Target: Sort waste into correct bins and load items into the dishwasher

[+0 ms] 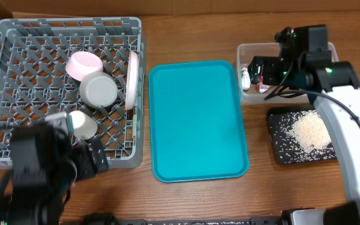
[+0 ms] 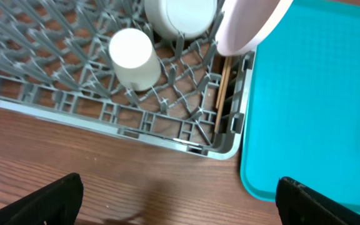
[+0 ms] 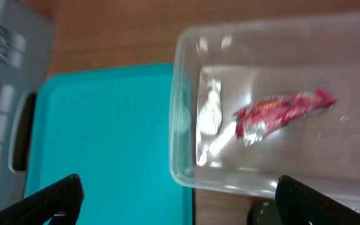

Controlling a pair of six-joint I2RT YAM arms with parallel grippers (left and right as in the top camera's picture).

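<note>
Nearest, over the wooden surface just outside the grey rack: left hand, fingers spread wide, empty. Inside the rack, white cup near the front wall, then grey-green bowl, pink bowl, and white plate on edge by the right wall, with what look like chopsticks beneath it. Alongside, teal tray. Rightward, rice heaped in the black tray. Farthest, right hand released above the clear tub, red wrapper and white tissue lying inside.
</note>
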